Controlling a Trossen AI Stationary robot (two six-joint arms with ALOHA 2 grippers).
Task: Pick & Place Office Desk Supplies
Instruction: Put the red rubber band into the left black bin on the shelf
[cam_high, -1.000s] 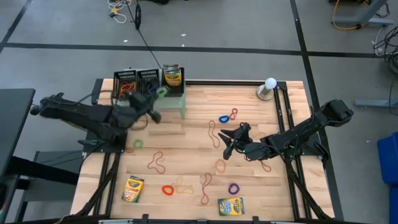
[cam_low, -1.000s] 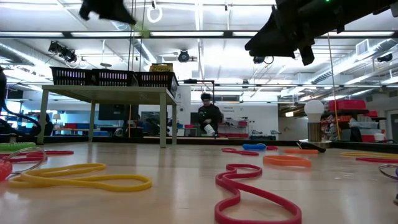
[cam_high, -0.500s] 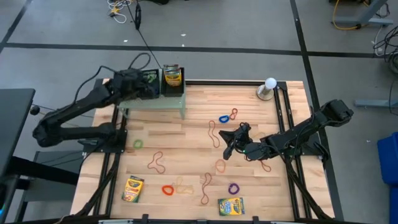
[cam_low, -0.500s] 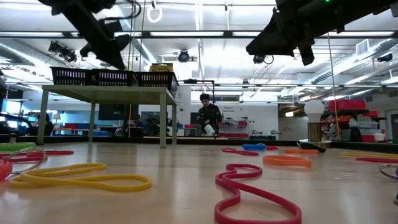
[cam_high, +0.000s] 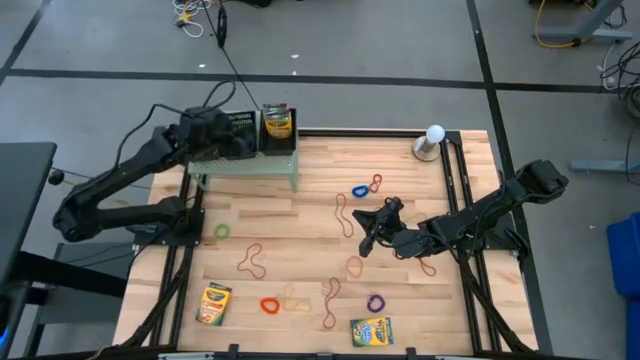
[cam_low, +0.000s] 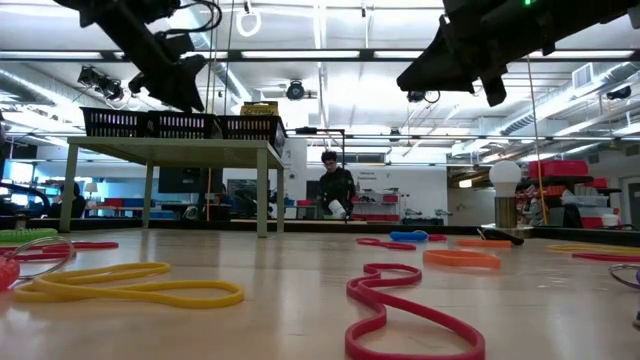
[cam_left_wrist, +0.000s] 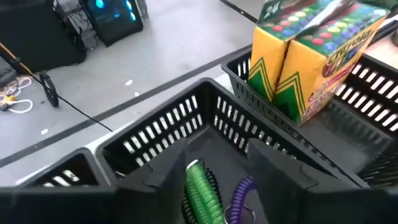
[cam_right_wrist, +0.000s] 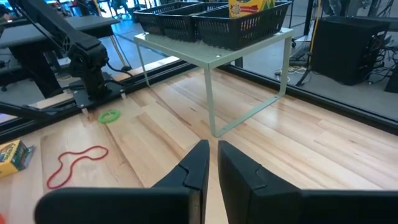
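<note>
- Since a second earlier, the left gripper (cam_high: 240, 143) had swung across and down to hang over the middle black mesh tray (cam_left_wrist: 186, 118) on the pale green stand (cam_high: 262, 164), its fingers now parted and empty.
- That tray held a green band (cam_left_wrist: 200, 186) and a purple band (cam_left_wrist: 241, 190) (both coiled); the neighbouring tray (cam_left_wrist: 354, 115) held two upright crayon boxes (cam_left_wrist: 308, 53).
- Right gripper (cam_high: 368, 241), fingers nearly together, hovered mid-table above scattered rubber bands (cam_high: 345, 215).

My left gripper (cam_high: 237, 143) hides the middle mesh tray (cam_left_wrist: 205, 134) from above (its floor stays half hidden).
</note>
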